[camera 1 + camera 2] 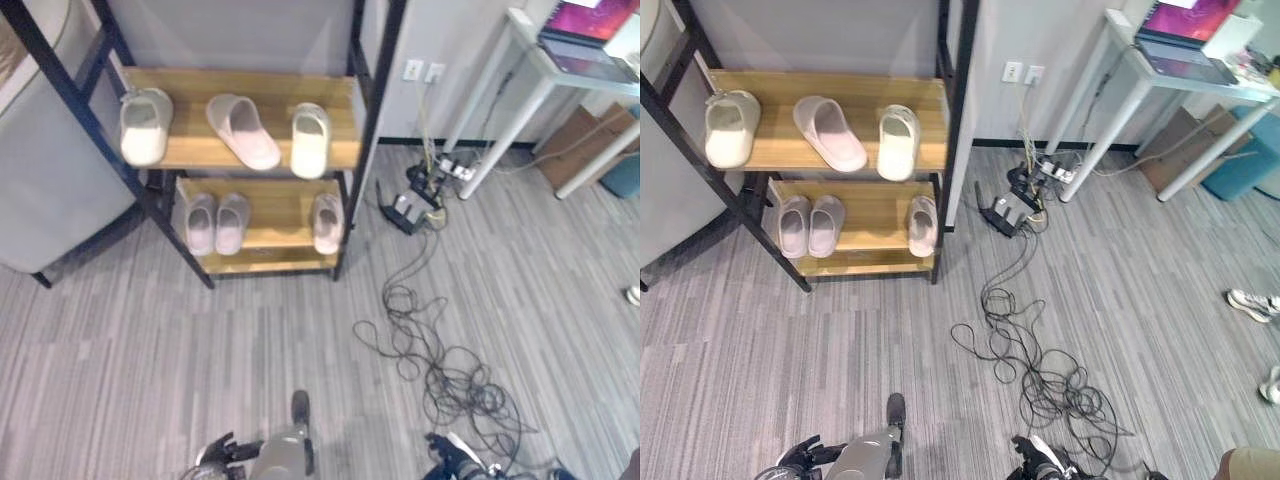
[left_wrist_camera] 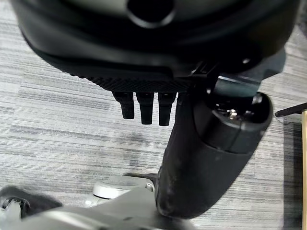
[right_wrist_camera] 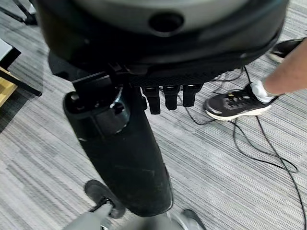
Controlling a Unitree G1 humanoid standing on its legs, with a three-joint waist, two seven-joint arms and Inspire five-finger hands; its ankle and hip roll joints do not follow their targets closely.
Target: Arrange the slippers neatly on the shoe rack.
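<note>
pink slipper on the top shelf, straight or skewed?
Skewed. The pink slipper lies flat but angled across the top shelf, while the cream slippers beside it point straight back.

— That shoe rack [image 1: 255, 90]: pale wood boards, matt, in a dark metal frame?

— Yes. Slippers [image 1: 244, 130] look soft, matt foam; beyond the fingers [image 2: 146, 108], grey streaked floor [image 2: 72, 124], dull.

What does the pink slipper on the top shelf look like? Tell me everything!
The pink slipper is a soft-looking open-heel slide with a closed, rounded toe. It lies sole-down in the middle of the top wooden shelf, turned at a slant, between two cream slippers. It touches neither.
</note>
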